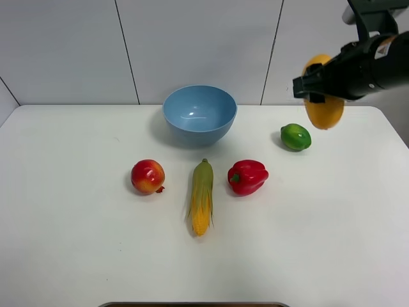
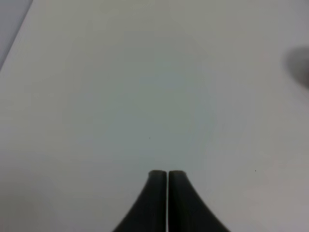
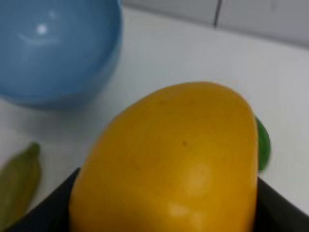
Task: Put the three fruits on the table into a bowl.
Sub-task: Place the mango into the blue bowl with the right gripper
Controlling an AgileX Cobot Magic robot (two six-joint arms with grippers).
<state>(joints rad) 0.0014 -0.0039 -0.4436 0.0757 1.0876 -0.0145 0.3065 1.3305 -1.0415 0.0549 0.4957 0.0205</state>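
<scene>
My right gripper (image 1: 317, 89) is shut on the orange-yellow mango (image 1: 326, 110) and holds it in the air at the far right, above the table (image 1: 77, 256). The mango (image 3: 169, 159) fills the right wrist view. The small green fruit (image 1: 295, 137) lies on the table just below and left of it, and its edge shows in the right wrist view (image 3: 262, 143). The red-yellow pomegranate (image 1: 147, 176) lies left of centre. The light-blue bowl (image 1: 199, 114) stands at the back centre, empty; it also shows in the right wrist view (image 3: 53, 53). My left gripper (image 2: 167, 175) is shut and empty over bare table; it is out of the exterior view.
A yellow-green corn cob (image 1: 202, 196) lies in front of the bowl, and its tip shows in the right wrist view (image 3: 17, 181). A red bell pepper (image 1: 246, 176) lies to the right of the corn cob. A tiled wall runs behind the table.
</scene>
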